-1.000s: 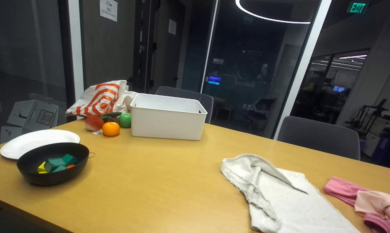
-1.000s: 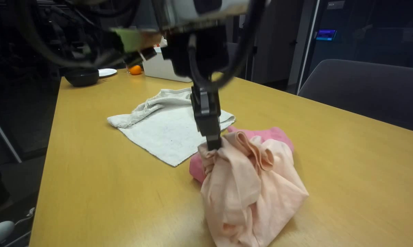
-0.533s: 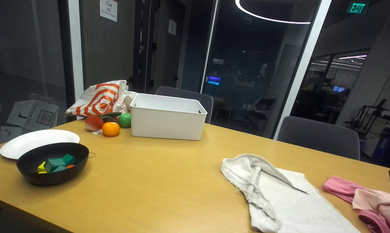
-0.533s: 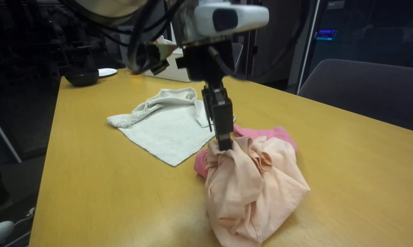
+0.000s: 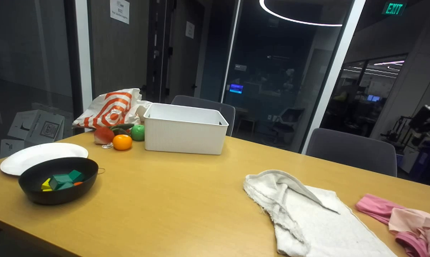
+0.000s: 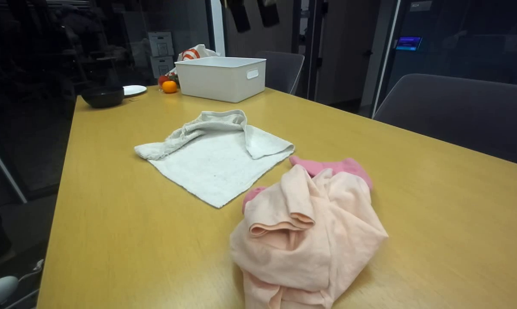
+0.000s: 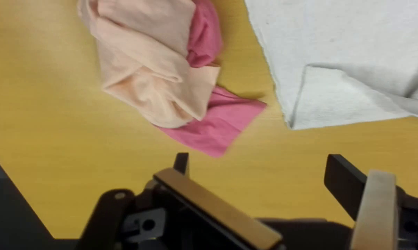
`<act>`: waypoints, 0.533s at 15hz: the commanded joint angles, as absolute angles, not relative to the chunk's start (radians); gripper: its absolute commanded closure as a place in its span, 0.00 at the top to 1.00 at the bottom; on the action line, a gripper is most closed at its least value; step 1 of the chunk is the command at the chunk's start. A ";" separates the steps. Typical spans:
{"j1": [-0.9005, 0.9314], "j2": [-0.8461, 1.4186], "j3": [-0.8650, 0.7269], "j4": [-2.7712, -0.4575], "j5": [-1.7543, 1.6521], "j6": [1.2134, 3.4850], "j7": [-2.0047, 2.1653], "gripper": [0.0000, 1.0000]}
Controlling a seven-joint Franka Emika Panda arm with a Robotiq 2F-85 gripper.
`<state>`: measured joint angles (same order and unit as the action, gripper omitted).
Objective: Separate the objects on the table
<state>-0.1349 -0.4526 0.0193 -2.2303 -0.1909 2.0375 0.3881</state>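
The fingers (image 7: 344,184) stand spread wide, high above the bench (image 6: 147,249), its surface showing through the gap; in an exterior view only their tips come in at the top edge, apart. The peach cloth (image 6: 314,244) lies crumpled on the bench, heaped over the pink cloth (image 7: 224,126). Two parts of the pink show from beneath: a flat pointed corner and a rounded bunch toward the towel (image 6: 215,167). This pair overlaps, not yet separated; how far the pink runs underneath I cannot tell. The towel lies just beside them, a narrow strip of bench between its edge and the pink corner; mostly flat, one corner turned over, one edge bunched and frayed. Farther along, in both exterior views: the bin (image 5: 184,137), white, upright, open-topped; the bag (image 5: 111,110), white with orange-red rings, slumped near it. In front of the bag sit an orange (image 5: 122,142) and a red item (image 5: 104,136); a green ball (image 5: 138,132) sits just beside the bin, contact unclear. Well apart from the bin, a black bowl (image 5: 61,198) holds blocks (image 5: 60,181), green and yellow, with a bit of orange. Its rim overlaps the white plate (image 5: 43,152) in an exterior view; touching or not, I cannot tell.
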 commanded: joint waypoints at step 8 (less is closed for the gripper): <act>-0.028 -0.345 0.014 -1.951 0.007 1.879 0.195 1.00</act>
